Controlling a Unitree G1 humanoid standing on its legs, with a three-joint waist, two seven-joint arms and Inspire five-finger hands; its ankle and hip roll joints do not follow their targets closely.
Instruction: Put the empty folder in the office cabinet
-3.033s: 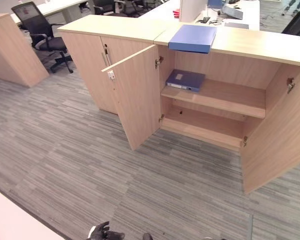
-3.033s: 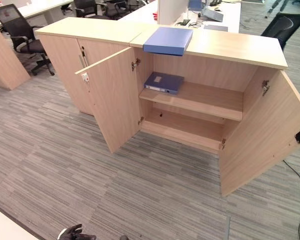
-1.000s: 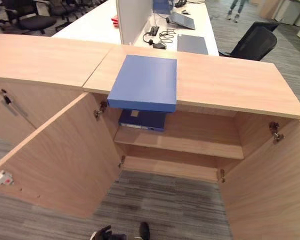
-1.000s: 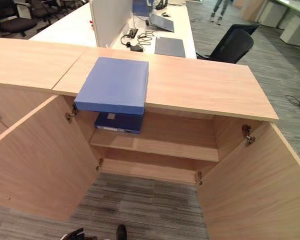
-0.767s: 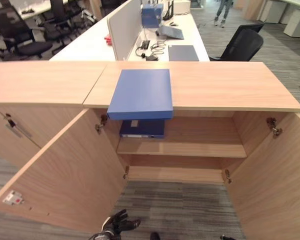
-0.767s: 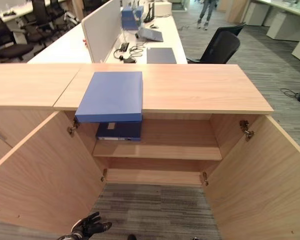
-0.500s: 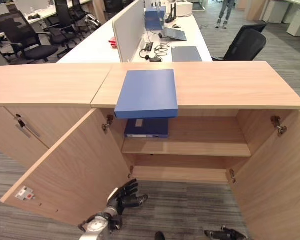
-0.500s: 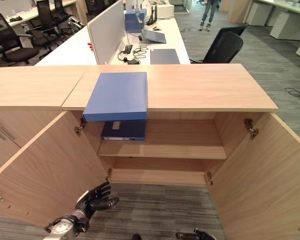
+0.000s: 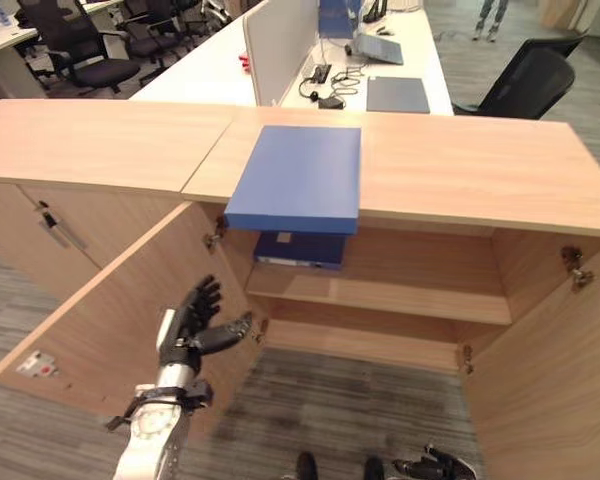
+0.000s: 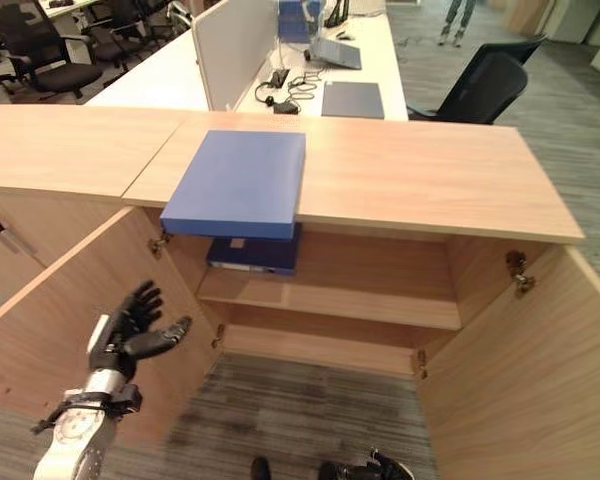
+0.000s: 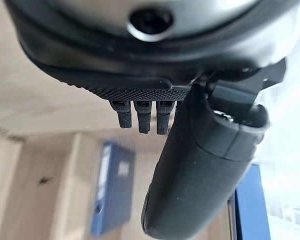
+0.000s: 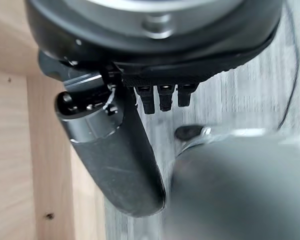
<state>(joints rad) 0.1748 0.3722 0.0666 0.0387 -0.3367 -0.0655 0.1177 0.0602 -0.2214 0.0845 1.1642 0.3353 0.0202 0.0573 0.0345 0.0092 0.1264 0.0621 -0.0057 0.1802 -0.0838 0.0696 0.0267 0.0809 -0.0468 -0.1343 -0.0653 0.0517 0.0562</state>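
Observation:
A light blue folder (image 9: 298, 175) lies flat on the wooden cabinet top (image 9: 460, 165), its near edge hanging over the front. A darker blue folder (image 9: 300, 248) lies on the upper shelf (image 9: 400, 295) directly below; the left wrist view also shows it (image 11: 112, 187). Both cabinet doors stand wide open. My left hand (image 9: 190, 325) is raised in front of the open left door (image 9: 90, 320), open with fingers spread, well below and left of the light blue folder. My right hand (image 9: 430, 467) hangs low over the carpet, open and holding nothing.
The open right door (image 9: 550, 400) juts toward me on the right. A second cabinet (image 9: 90, 140) with closed doors adjoins on the left. Desks with a divider panel (image 9: 280, 40), laptops and office chairs stand behind. The lower shelf (image 9: 360, 345) holds nothing.
My left hand has risen from near the floor to the height of the left door, fingers still spread. The camera has shifted. The folders have not moved.

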